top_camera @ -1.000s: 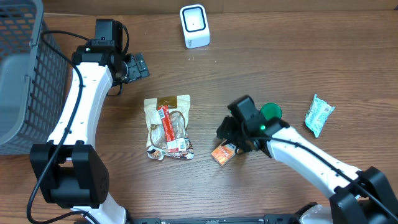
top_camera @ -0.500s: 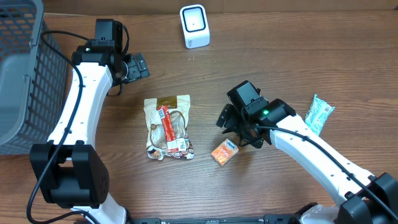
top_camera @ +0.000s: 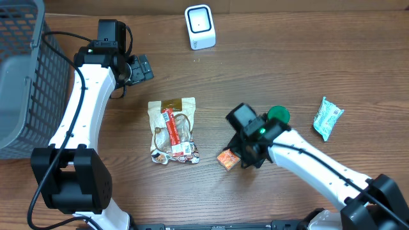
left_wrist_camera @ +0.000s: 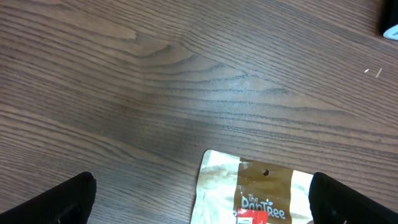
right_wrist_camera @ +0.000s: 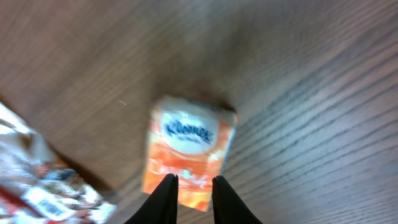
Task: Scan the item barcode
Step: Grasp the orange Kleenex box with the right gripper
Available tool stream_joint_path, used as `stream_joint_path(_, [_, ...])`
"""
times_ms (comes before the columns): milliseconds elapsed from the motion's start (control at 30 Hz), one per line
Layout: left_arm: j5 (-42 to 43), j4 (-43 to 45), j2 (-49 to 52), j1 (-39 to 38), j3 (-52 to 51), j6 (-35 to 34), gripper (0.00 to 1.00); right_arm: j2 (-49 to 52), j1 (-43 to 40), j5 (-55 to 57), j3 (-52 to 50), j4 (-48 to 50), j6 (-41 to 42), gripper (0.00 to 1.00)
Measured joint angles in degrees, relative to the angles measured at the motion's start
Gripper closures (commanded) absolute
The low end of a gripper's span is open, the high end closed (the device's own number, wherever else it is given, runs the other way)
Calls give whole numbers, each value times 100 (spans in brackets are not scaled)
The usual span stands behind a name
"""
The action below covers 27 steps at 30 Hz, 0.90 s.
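Right gripper [right_wrist_camera: 193, 191]: it has moved back over the tissue pack [top_camera: 225, 160]. Half a second ago it hung off toward the pack's 2 o'clock.
Right jaws: spread wide half a second ago, now drawn nearly together with only a thin slit between them. The tips sit over the pack's near edge. The wrist view is blurred, so I cannot tell whether they pinch any wrapper.
Tissue pack: flat on the surface, at about the same spot as a second ago, with its printed logo face up. No barcode shows.
Scanner [top_camera: 200, 27]: at the far edge of the surface, roughly 12 o'clock from the pack and well apart from it.
Left gripper [top_camera: 143, 67]: unmoved, jaws wide apart and empty, parked at 11 o'clock of the snack pouch [top_camera: 172, 131].
Snack pouch: lies at 9 o'clock of the pack, untouched.
Meaning for the task: this looks like a second try at the pickup. The scan is not begun. If a grip is made, the pack must be lifted, carried toward 12 o'clock and turned until its code faces the scanner.
Risk: so narrow a bite on soft wrapping may slip.
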Motion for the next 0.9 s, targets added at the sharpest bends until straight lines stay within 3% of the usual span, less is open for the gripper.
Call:
stream_joint_path(333, [0,-2,0,0,0,-2,0,111,341,35,-739,957,881,85])
stream_joint_path(600, [0,0,0,0,0,0,0,146,341,614,-743,2192,514,85])
stream_joint_path(700, [0,0,0,0,0,0,0,146,341,813,-743,2481,116,74])
stream_joint_path(733, [0,0,0,0,0,-2,0,149,341,870,-743,2588,-92,65])
stream_joint_path(900, [2,0,0,0,0,0,0,138,334,1029,-658,2649,-1204,56])
